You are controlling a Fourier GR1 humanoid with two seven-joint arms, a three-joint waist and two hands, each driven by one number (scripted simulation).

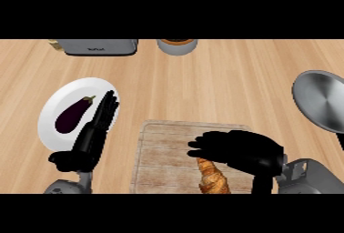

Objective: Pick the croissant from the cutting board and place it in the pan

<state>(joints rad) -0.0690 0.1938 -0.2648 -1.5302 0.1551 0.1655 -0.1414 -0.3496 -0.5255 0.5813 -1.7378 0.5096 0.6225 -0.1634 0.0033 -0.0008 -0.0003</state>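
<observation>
Croissant (213, 177) lies on the cutting board (161, 150), near the board's lower right, long axis running top to bottom, its lower end meeting the view's bottom edge. Right hand (238, 148) hangs right over its upper end, fingers stretched out, pointing left past the pastry. Whether they already touch or pinch it I cannot tell; the palm hides the contact.

Step in hand, as I judge it: closing on the croissant. To do it well, the fingers and thumb should straddle the pastry across its narrow width, near the middle rather than the tip, so it lifts level and does not pivot. Lift straight up before any sideways travel.

Pan (322, 100) sits at the right edge of the view, well apart from the board, partly cut off. Its near rim faces the board; the pastry must clear that rim, then come down inside.

Open room: bare tabletop (222, 82) between board and pan, nothing in the path. Left hand (94, 132) rests open, fingers straight, beside the board's left edge and over the rim of a white plate (50, 132) holding an eggplant (73, 113). Toaster (101, 46) and a grey cup (177, 46) stand at the far edge, out of the way.
</observation>
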